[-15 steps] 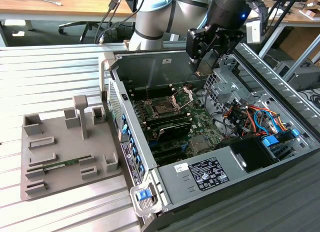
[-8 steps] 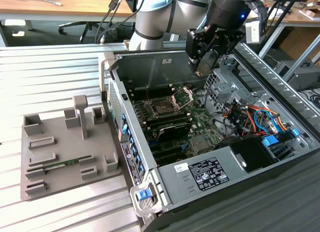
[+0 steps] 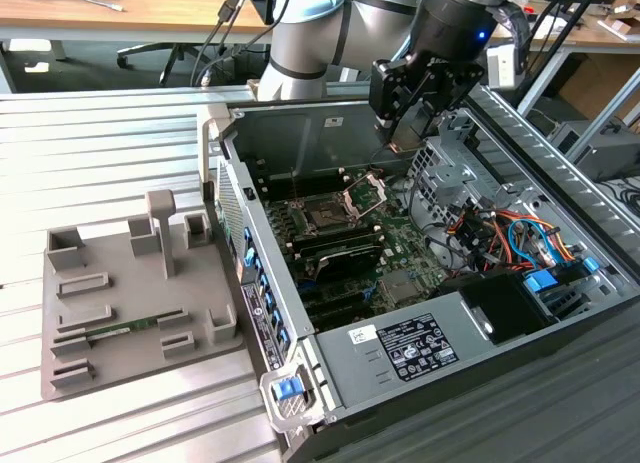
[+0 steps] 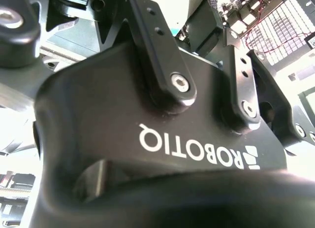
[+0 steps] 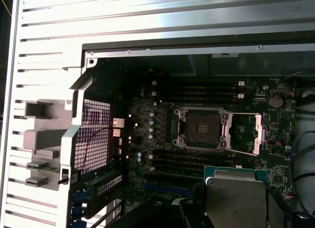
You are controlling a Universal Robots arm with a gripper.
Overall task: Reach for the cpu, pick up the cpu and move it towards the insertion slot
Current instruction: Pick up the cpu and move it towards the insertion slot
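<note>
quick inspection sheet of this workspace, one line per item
surface: ribbed metal table under the open computer case.
job's things: cpu held in the hand above the motherboard; insertion slot open, its bracket swung aside.
clutter: grey tray beside the case, a green memory stick in it.
grippers: hand shut on the cpu, over the case.
cables: orange and blue wires inside the case.
surroundings: desks and an office chair behind.
</note>
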